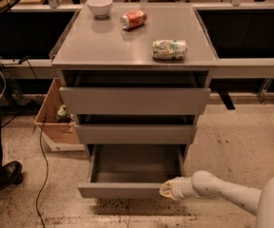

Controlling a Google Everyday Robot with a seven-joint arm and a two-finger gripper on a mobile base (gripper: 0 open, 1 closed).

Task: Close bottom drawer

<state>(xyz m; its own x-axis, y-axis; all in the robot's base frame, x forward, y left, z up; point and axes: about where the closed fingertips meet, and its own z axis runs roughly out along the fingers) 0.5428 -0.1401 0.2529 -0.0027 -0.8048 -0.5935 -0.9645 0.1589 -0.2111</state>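
While the bottom drawer gapes, the gripper seemingly meets its front.

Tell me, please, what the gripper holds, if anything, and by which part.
It cannot be told; the gripper sits at the right end of the bottom drawer's front.

Dim warm light glosses the cabinet top; the claw glows pale at the bottom drawer.

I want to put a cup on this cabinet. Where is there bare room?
The cabinet top is bare across its front left, before the white bowl and left of the crushed can. The back is crowded: bowl and orange can lie close. The open bottom drawer is bare inside, but the gripper is at its front right corner.
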